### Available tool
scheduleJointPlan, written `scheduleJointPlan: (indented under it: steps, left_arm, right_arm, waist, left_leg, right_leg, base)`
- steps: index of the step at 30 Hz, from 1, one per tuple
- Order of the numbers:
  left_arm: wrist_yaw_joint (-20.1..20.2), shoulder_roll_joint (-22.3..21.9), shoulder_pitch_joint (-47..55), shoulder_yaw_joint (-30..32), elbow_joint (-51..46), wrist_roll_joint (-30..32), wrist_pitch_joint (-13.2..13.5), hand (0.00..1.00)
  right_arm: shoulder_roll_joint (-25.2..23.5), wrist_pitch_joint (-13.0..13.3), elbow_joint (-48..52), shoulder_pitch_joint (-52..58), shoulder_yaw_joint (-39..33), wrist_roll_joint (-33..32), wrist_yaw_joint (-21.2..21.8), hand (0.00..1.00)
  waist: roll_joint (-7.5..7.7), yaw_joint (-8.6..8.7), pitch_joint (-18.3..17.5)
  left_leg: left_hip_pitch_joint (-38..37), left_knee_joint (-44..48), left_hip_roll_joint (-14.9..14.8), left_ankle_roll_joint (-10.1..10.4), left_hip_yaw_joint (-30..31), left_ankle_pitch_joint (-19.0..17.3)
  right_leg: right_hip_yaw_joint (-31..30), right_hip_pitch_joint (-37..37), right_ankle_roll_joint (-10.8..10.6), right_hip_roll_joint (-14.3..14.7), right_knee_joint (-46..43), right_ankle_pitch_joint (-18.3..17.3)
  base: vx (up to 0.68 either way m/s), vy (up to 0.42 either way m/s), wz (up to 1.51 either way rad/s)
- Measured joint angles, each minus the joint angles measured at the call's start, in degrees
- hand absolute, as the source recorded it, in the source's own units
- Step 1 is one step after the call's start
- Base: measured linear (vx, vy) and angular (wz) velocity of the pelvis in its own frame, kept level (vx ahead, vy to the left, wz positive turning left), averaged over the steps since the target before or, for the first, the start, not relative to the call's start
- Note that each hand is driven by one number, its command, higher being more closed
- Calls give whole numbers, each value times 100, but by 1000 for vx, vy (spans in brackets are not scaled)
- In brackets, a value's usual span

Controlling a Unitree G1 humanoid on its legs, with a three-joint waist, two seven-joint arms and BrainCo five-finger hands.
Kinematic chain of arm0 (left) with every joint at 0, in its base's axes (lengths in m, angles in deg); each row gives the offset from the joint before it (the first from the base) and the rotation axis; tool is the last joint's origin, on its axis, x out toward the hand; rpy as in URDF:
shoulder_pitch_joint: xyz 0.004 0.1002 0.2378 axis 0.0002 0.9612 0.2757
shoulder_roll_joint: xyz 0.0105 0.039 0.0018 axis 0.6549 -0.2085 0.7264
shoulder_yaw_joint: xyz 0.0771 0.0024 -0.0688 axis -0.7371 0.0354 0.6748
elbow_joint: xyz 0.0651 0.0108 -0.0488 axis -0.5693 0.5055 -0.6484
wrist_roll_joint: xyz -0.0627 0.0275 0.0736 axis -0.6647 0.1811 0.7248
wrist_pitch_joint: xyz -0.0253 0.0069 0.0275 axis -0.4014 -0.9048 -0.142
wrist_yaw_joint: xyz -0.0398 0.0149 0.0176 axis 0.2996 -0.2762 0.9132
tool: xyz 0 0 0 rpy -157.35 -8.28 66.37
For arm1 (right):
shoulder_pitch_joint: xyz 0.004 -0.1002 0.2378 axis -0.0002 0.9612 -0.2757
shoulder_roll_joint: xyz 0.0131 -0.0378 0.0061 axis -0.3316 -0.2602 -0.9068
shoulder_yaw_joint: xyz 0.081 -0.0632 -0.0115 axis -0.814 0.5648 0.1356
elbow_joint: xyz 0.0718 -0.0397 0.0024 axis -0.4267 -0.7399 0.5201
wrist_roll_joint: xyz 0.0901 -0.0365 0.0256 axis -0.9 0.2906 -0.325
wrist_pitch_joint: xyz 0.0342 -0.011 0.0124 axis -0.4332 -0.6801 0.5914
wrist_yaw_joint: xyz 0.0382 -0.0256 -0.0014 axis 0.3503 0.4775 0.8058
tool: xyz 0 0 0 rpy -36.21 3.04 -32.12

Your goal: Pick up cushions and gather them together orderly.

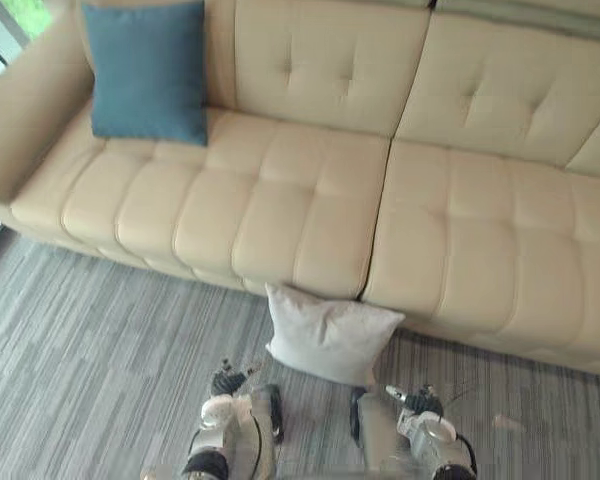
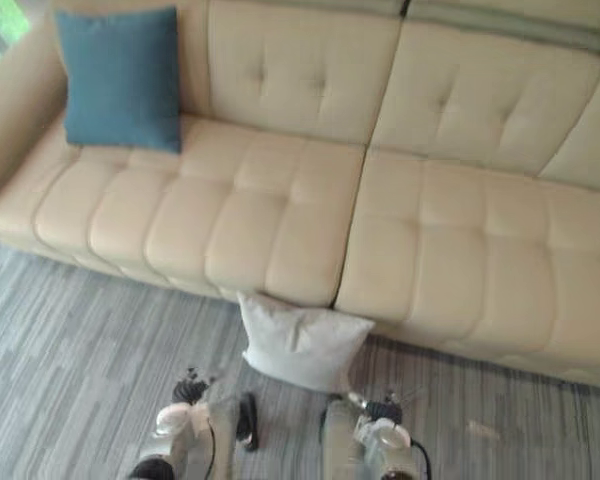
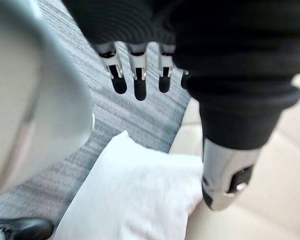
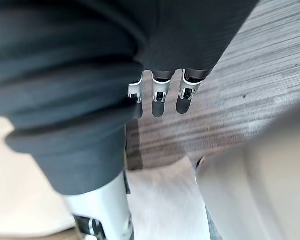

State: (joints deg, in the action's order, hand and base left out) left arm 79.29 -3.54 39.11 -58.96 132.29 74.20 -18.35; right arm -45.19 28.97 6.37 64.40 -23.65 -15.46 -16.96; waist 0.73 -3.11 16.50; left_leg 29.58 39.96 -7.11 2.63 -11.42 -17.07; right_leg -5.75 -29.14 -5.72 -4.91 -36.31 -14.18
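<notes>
We see the white cushion (image 1: 330, 335) on the grey carpet (image 1: 90, 340), leaning against the front of the beige sofa (image 1: 310, 200) where its two seats meet, at 6 o'clock in the head views. The blue cushion (image 1: 148, 70) stands on the seat at 10 o'clock, well apart, against the backrest by the armrest.

Our left hand (image 1: 227, 380) hangs at 7 o'clock of the white cushion and our right hand (image 1: 417, 402) at 5 o'clock. Both are released, fingers straight, holding nothing and touching nothing.

We judge the risks thus: a pinch on one corner could let the soft cushion sag and slip. Uneven closing from the two sides could shove it flat along the sofa's base. Setting it down carelessly could topple the blue one.

We can read no brand, label or writing anywhere.
</notes>
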Motion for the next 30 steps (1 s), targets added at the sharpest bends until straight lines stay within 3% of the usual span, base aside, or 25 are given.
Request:
scheduleJointPlan:
  steps: [6,12,14,22,29,30]
  left_arm:
    - [-202,198,-889,206,-355,-284,108,0]
    - [-317,691,-2160,140,-362,-460,111,0]
    - [-329,937,-2654,30,-387,-466,113,0]
    - [-451,1287,-3916,-612,-499,-575,240,0]
    - [-820,1222,-5071,-1208,-660,-576,251,0]
    - [-948,1184,-5146,-1207,-660,-579,251,0]
  right_arm:
    - [-1,66,410,-823,-438,-217,-214,0]
    - [193,115,400,-2224,-931,-378,-396,0]
    - [292,145,410,-2921,-1138,-381,-420,0]
    - [493,186,532,-4265,-1306,-468,-599,0]
    - [570,337,638,-5168,-560,-627,-851,0]
    - [548,358,639,-5222,-457,-637,-908,100]
  waist:
    - [30,3,349]
    - [115,55,699]
    - [126,68,1012]
    - [126,97,1314]
    - [114,150,1527]
    - [105,170,1536]
  left_leg:
    - [1351,631,-102,-110,46,-46]
    - [3012,1226,-209,-243,109,72]
    - [3447,1474,-253,-243,106,73]
    - [4423,1725,-361,-238,114,79]
    - [4887,1902,-406,-224,144,88]
    - [4939,1920,-406,-224,176,88]
  right_leg:
    - [-142,-1324,24,102,-503,82]
    - [-186,-2963,-6,206,-1040,198]
    - [-221,-3434,-77,239,-1325,233]
    - [-251,-4468,-80,342,-1609,236]
    - [-244,-4997,-89,410,-1847,240]
    - [-217,-5043,-89,410,-1866,239]
  base:
    - [-176,16,-11]
    - [-99,-1,-5]
    - [-13,0,-8]
    - [-24,-1,-5]
    - [-3,4,-1]
    - [0,0,0]
